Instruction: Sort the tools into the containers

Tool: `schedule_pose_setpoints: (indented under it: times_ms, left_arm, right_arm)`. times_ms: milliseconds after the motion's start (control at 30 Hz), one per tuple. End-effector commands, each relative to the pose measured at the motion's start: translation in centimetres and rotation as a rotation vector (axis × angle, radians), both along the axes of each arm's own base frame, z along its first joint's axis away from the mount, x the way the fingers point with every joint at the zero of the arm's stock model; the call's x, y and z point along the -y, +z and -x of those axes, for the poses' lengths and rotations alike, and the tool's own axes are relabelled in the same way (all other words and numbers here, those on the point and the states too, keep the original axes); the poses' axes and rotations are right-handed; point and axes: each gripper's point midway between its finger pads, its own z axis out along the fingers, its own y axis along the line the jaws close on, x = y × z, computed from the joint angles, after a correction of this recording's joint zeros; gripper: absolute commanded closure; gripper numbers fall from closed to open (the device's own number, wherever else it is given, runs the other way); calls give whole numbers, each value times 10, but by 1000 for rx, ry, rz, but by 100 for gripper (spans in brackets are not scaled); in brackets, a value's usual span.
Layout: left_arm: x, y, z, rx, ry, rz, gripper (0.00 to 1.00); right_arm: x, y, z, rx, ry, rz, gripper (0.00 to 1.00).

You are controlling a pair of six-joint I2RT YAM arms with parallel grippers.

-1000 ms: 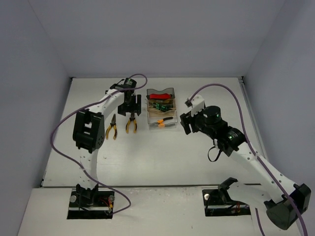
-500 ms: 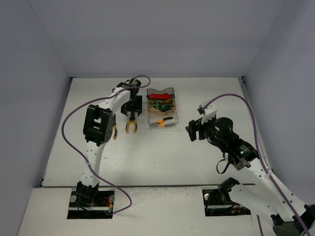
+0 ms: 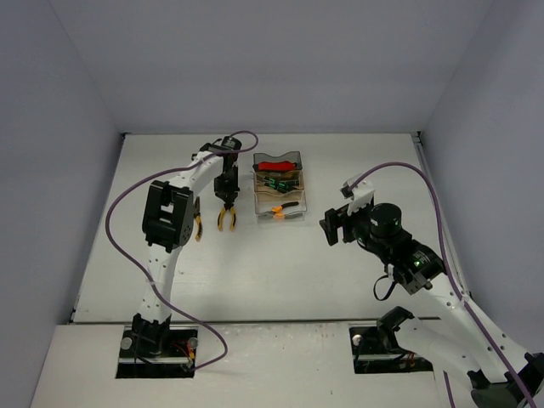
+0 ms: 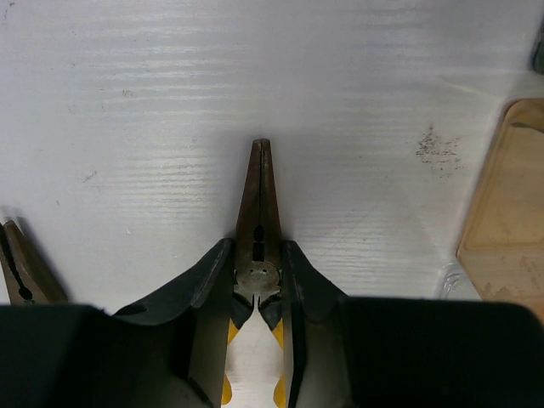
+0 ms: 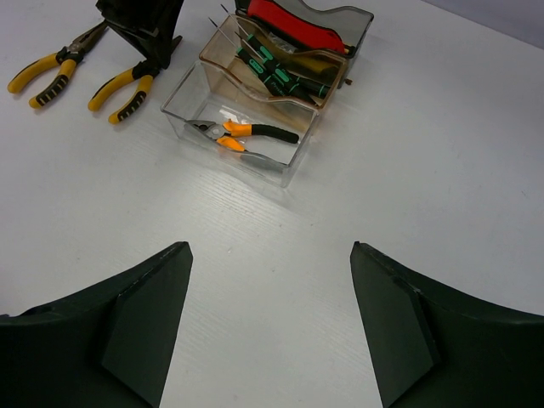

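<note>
Top: left jaws over pliers, just left of the bins. Left wrist: jaws clenched on the pliers' pivot; held so far forward, I fear the handles droop and catch a rim. Right wrist: right jaws released, empty.

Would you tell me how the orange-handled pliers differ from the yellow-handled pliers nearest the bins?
The orange-handled pliers lie inside the clear bin; the yellow-handled pliers are outside it. The orange-handled pliers lie free; the left tool grips the yellow-handled pliers at the pivot. Both have partly black handles.
</note>
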Motion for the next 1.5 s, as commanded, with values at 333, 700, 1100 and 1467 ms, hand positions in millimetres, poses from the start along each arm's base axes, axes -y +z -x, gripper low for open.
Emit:
schedule_pose_setpoints:
  times_ms: [333, 700, 1100, 1467]
  left_arm:
    - [16, 191, 6, 427, 202, 336, 100]
    - [72, 275, 7, 864, 393, 776, 100]
    - [108, 252, -2, 990, 698, 801, 100]
    - [129, 200, -4, 983, 809, 746, 100]
  right_arm:
    - [-1, 17, -5, 59, -19, -45, 25]
    - [2, 23, -2, 81, -23, -56, 24]
    - [8, 30, 3, 111, -35, -77, 23]
    - [10, 31, 8, 114, -41, -105, 23]
